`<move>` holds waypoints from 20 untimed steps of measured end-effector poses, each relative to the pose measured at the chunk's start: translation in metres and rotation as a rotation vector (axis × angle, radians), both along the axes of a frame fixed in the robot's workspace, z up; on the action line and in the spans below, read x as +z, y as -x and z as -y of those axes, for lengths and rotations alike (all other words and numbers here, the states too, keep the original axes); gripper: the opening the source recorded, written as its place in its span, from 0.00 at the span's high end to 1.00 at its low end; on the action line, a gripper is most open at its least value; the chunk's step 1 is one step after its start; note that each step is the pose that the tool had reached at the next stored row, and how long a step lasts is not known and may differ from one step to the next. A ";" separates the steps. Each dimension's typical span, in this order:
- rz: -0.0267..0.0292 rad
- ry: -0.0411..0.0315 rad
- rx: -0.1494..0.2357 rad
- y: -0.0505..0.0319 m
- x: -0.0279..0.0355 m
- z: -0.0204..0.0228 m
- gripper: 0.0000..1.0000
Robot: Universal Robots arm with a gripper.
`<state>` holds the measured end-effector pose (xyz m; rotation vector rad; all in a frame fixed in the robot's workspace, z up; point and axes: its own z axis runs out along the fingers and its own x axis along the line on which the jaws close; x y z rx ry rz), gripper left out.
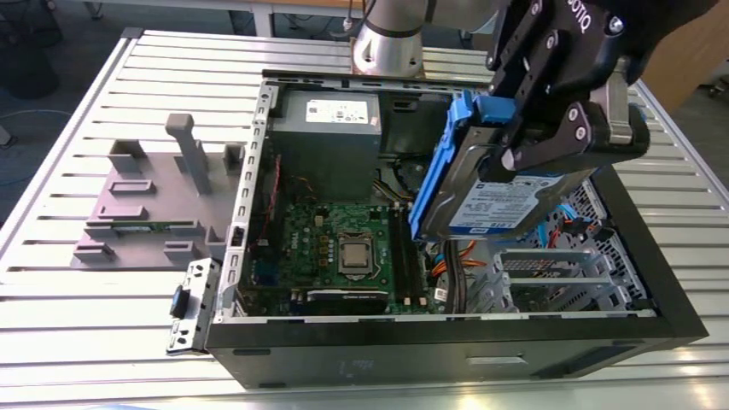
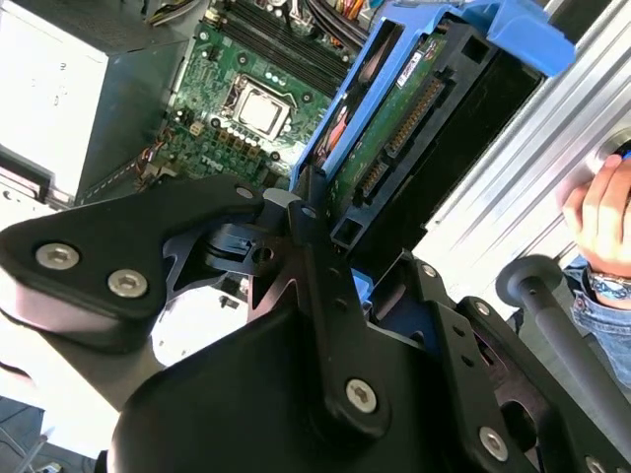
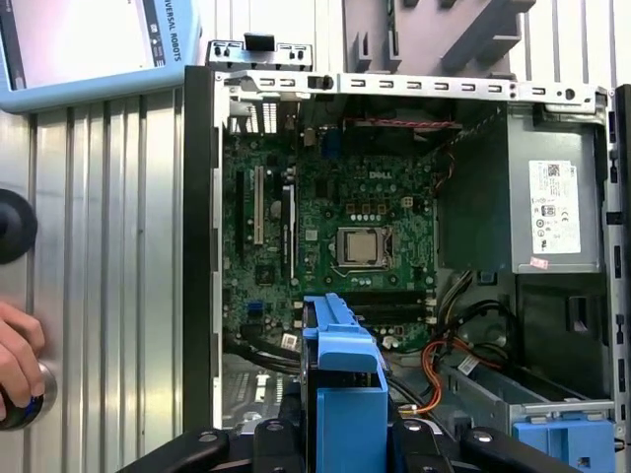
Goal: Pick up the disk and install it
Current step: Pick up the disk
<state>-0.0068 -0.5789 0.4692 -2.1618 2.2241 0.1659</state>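
Observation:
The disk (image 1: 501, 205), a silver drive with a white-and-blue label in a blue plastic bracket, hangs on edge above the open computer case (image 1: 456, 342), over the side at the exterior view's right. My gripper (image 1: 527, 152) is shut on its upper part, clamping the bracket. In the second wrist view the disk (image 2: 394, 128) shows its connector edge beyond the black fingers (image 2: 314, 246). In the first wrist view the blue bracket (image 3: 345, 384) stands between the fingers, above the motherboard (image 3: 335, 227). A metal drive cage (image 1: 547, 273) lies below the disk.
The grey power-supply box (image 1: 330, 128) sits at the case's back. A grey plastic stand (image 1: 160, 196) with upright posts stands at the exterior view's left. Orange and black cables (image 1: 456, 260) run beside the cage. A person's hand (image 3: 15, 355) rests on the table near a pendant (image 3: 89, 39).

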 end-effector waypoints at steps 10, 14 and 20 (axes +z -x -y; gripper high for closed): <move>-0.0002 0.0000 0.000 -0.0040 -0.0008 0.0070 0.63; -0.0004 0.0002 0.000 -0.0056 -0.0013 0.0105 0.63; -0.0004 0.0002 0.000 -0.0077 -0.0019 0.0154 0.63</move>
